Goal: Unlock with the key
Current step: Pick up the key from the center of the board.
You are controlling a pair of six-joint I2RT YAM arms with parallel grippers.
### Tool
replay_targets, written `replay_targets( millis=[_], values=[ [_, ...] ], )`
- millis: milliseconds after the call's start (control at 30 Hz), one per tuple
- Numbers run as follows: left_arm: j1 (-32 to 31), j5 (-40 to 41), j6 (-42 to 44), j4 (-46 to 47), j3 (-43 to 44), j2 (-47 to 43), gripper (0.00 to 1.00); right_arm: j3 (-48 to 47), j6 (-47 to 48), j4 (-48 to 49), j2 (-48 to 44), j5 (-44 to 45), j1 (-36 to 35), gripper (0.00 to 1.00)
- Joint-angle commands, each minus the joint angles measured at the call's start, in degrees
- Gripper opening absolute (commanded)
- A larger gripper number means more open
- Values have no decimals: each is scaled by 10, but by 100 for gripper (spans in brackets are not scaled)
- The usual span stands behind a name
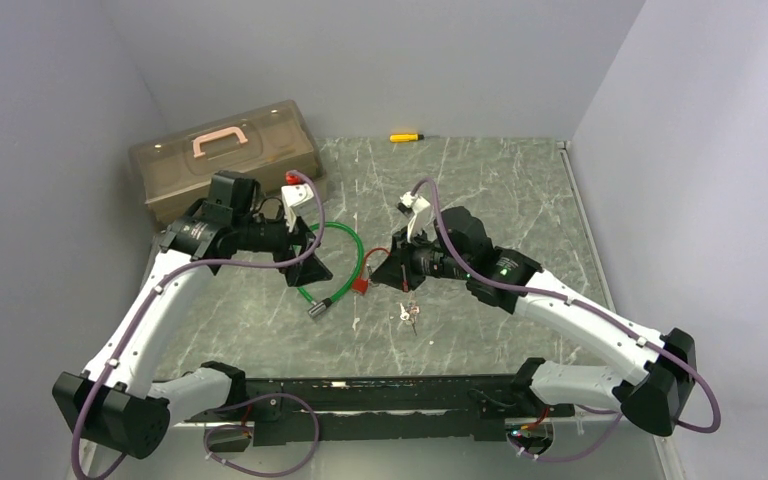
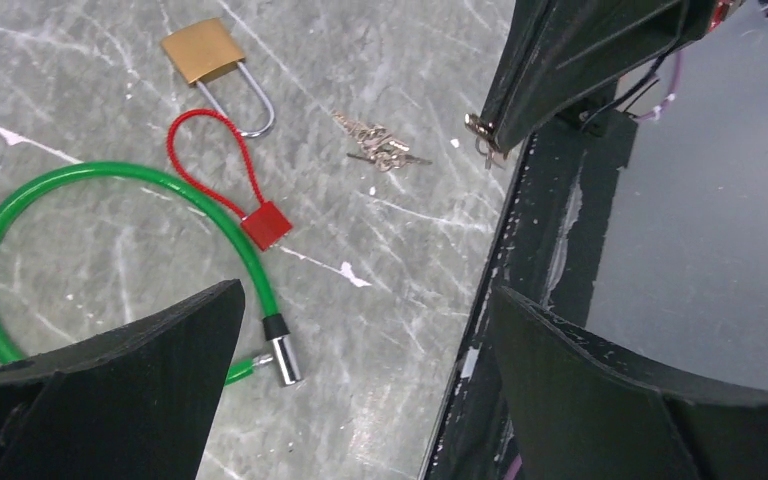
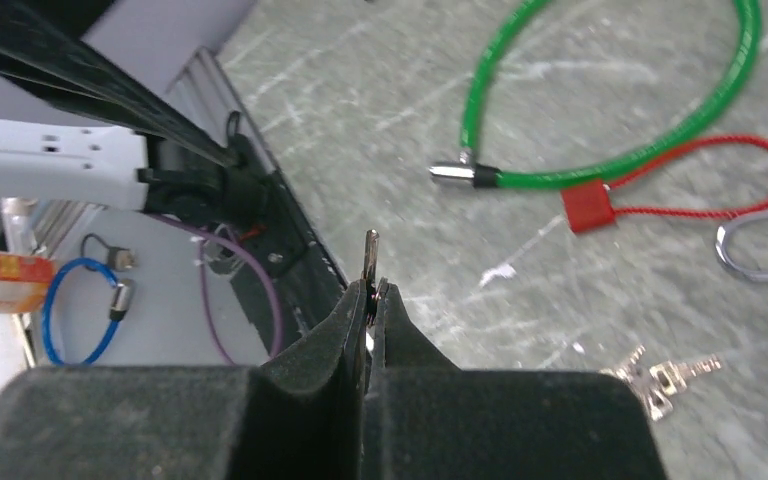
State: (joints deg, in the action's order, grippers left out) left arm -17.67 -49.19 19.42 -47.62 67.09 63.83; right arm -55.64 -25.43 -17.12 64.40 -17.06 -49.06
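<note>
A brass padlock (image 2: 203, 50) with a steel shackle (image 3: 760, 262) lies on the marble table. My right gripper (image 3: 372, 290) is shut on a small key (image 3: 370, 255) whose blade sticks out past the fingertips. It hovers over the middle of the table, apart from the padlock. In the left wrist view the same key (image 2: 485, 140) shows at the tip of the right gripper. My left gripper (image 2: 365, 300) stands wide open and empty above the green cable lock (image 2: 110, 175). In the top view the right gripper (image 1: 400, 278) covers the padlock.
A red cable seal (image 2: 265, 224) and a loose bunch of keys (image 2: 380, 145) lie beside the padlock. A brown toolbox (image 1: 225, 160) stands at the back left, and a yellow screwdriver (image 1: 405, 137) lies by the back wall. The black mounting rail (image 1: 390, 395) runs along the near edge.
</note>
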Motion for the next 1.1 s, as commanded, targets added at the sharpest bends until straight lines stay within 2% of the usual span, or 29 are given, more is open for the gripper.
replay_targets(
  millis=[0,133,300,400,467,500,567,733,933,1067],
  values=[
    [-8,-51,-36,11,46,5,99,-51,27,58,10,-94,-2,0],
    [-9,-76,-69,-12,90,6,98,-68,35,60,15,-126,-3,0],
    [-10,-162,-57,-58,125,30,85,-73,39,84,8,-158,-5,0],
    [-16,-188,-94,-17,101,24,73,-99,58,66,19,-160,-16,0],
    [-26,-181,-111,4,87,21,56,-124,78,40,33,-154,-26,0],
    [-31,-175,-115,11,83,20,52,-136,87,30,37,-149,-31,0],
    [-34,-168,-132,35,77,18,55,-152,99,20,42,-142,-35,0],
    [-38,-192,-186,74,78,18,55,-167,116,13,44,-132,-36,0],
    [-39,-196,-231,109,70,2,48,-178,130,0,49,-131,-36,0],
    [-45,-188,-226,99,68,-1,38,-181,133,3,47,-123,-37,0]
  ],
)
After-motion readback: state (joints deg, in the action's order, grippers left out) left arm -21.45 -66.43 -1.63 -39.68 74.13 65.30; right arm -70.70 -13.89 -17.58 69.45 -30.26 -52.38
